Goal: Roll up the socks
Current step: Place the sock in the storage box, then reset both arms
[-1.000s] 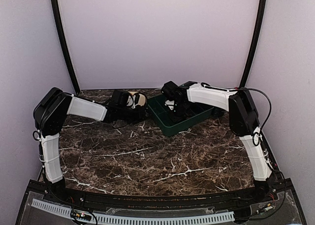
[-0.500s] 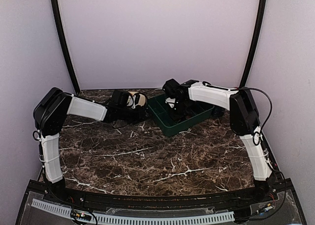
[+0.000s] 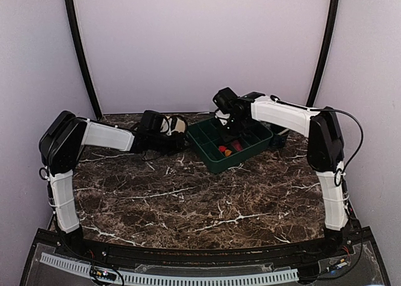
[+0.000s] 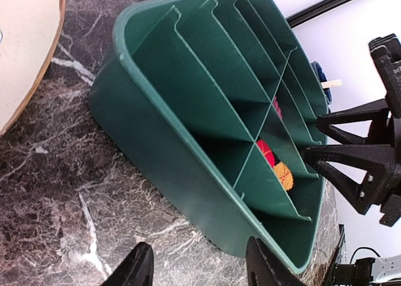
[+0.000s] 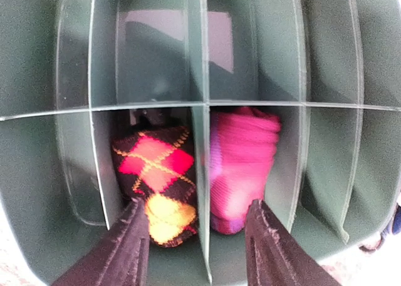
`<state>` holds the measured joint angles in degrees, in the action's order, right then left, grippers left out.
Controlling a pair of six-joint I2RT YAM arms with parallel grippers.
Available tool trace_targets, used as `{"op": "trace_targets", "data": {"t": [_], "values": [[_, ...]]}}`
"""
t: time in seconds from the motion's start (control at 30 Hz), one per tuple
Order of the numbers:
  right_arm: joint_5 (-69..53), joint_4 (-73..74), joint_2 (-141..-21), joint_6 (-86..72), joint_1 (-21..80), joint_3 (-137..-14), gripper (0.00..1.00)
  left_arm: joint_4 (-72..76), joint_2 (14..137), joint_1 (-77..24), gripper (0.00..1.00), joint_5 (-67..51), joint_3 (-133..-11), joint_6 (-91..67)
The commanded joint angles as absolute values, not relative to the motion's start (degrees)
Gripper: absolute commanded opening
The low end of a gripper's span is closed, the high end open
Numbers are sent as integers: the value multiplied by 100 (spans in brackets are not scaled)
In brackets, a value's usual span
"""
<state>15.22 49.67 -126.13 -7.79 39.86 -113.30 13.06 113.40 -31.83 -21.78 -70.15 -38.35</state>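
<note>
Two rolled socks lie in neighbouring compartments of the green divided tray. The black argyle sock is on the left, the magenta sock on the right of one divider. My right gripper hangs open just above them, one finger over each sock, holding nothing. From above, the socks show as red and orange spots in the tray, under the right gripper. My left gripper is open and empty, low over the marble beside the tray's outer wall.
A beige round plate lies behind the left gripper, its rim showing in the left wrist view. A small blue object sits past the tray's far side. Purple walls close off the back and both sides.
The right gripper has opened and lifted up out of the tray, and the right arm has risen. The socks now show in the tray from above. The left arm has barely moved.
</note>
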Motion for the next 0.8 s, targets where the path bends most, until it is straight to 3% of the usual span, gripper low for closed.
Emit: {"op": "trace_targets", "data": {"t": [0.0,0.13,0.3,0.53,0.63,0.77], "values": [[1734,4420,-11939,-791,3949,-10855,50,1059,10883,-3201,52,-2012,-7150,-3650],[1916,3785,-11304,-788,3955,-10107,53,938,10631,-3207,53,-1633,-7032,-3445],[2704,1939,-9878,-771,3942,-8106,63,933,9973,-3208,53,-699,-6528,-2801],[4226,-441,-8058,-1054,3794,-5510,84,1446,8692,-3202,56,1201,-5278,-2075],[4524,-1058,-7543,-1255,3695,-4657,92,1922,8116,-3206,58,1927,-4640,-1757],[5063,-1161,-7262,-1685,3659,-4211,96,2440,7550,-3208,64,2838,-4029,-1338]]}}
